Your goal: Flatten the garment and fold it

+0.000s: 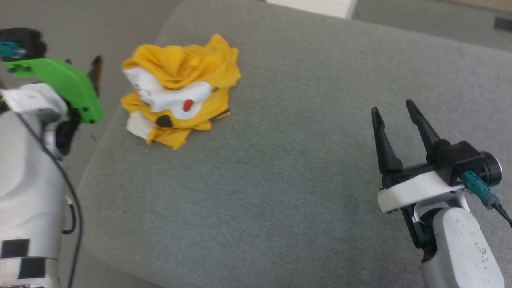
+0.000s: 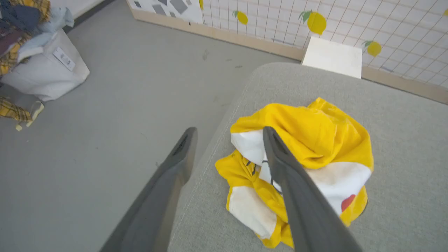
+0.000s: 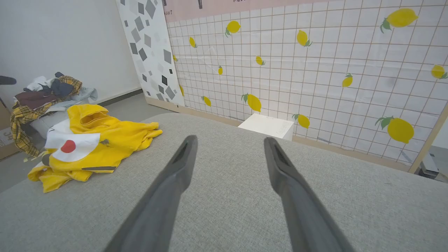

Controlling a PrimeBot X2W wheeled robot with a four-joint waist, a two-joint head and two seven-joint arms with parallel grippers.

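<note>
While its fingers stand wide and empty, the right pincer point(image 1: 392, 106) hovers over the table point(image 1: 280, 180). Farther off, well apart from it, the crumpled garment point(image 1: 180, 92) lies by the table's left edge, just beside the equally wide left pincer point(image 2: 229, 130).

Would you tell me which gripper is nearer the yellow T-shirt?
The left gripper: it is close by the crumpled garment, while the right gripper is far off over bare cushion.

Staged home corner in a test room, it seems; lemon-print tile panel point(image 3: 315, 70) propped at the far side, speckled board point(image 3: 150, 52) left of it; cloth bag point(image 2: 45, 70) heaped with clothes on grey floor point(image 2: 122, 87), left.
</note>
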